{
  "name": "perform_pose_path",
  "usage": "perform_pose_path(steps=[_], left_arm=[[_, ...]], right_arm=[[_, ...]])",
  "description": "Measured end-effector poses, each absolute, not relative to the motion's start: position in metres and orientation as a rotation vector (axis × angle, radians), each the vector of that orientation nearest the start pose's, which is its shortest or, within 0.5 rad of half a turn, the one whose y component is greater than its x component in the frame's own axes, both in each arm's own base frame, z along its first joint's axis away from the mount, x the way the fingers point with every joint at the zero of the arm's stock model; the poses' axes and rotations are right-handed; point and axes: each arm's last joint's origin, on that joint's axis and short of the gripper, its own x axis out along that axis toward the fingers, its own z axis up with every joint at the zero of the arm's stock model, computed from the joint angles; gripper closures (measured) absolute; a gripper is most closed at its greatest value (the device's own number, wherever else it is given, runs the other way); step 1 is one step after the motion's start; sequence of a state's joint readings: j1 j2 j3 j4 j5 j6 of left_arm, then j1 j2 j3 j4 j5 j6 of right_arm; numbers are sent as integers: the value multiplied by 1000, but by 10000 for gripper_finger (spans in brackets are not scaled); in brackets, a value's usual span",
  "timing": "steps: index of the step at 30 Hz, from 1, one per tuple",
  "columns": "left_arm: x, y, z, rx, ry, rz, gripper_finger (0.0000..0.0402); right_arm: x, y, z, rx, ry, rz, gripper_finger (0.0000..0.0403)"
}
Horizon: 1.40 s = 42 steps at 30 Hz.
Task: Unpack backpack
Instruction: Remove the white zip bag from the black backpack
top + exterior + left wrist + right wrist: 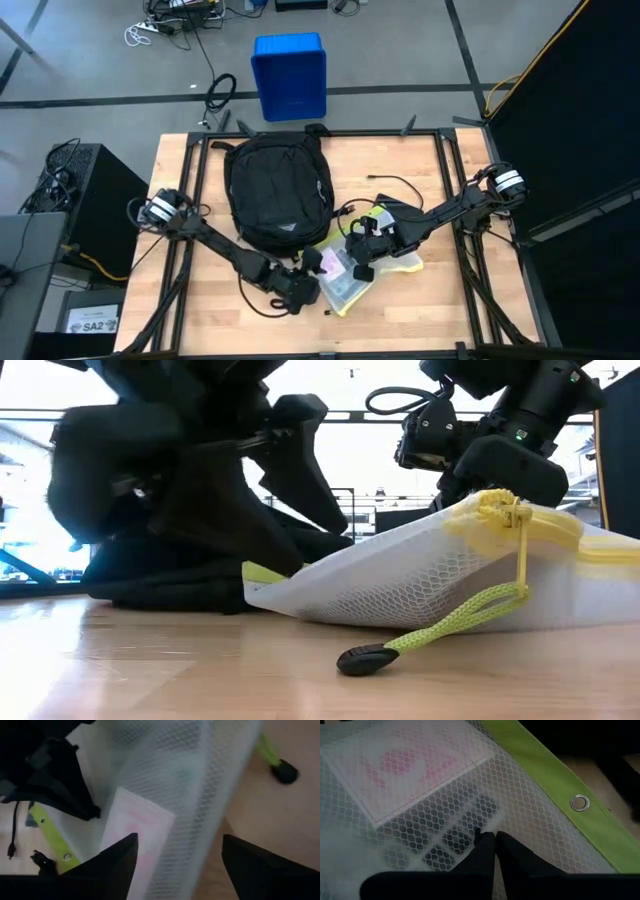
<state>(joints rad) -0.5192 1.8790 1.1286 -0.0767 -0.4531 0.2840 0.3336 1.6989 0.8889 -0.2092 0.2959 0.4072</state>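
The black backpack (275, 190) lies flat on the table's far middle. Next to it, toward the near right, is a white mesh pouch (350, 280) with yellow-green trim; a pink-printed card (415, 770) shows through the mesh. Its green cord with a black toggle (365, 658) trails on the wood. My right gripper (491, 837) is shut on the pouch's mesh. My left gripper (180, 862) is open at the pouch's near-left end, one finger on either side of the pouch (200, 795). I cannot tell whether the left gripper touches the pouch. My right gripper pinches the pouch's mesh wall (485, 826) between its two shut fingertips, beside the green trim with the eyelet (580, 802). It comes slanting down from the table's right. The mesh puckers at the tips. The pouch's zip end (505, 510) stands raised, and its lower side rests on the table.
A blue plastic bin (290, 75) stands on the floor beyond the far edge. A black cable (395, 185) and a dark flat item (405, 215) lie under the right arm. Black frame rails (195, 180) run along the table's sides. Bare wood (190, 320) shows at the near left.
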Motion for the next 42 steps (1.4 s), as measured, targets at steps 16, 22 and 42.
perform_pose_path(steps=[16,22,42], left_arm=[[351,-186,122,874,681,161,135],[361,-174,124,848,654,218,143],[371,-162,129,923,651,220,371]], right_arm=[[303,97,149,72,931,-150,402],[305,97,150,78,923,-128,403],[306,101,151,56,896,-94,403]])
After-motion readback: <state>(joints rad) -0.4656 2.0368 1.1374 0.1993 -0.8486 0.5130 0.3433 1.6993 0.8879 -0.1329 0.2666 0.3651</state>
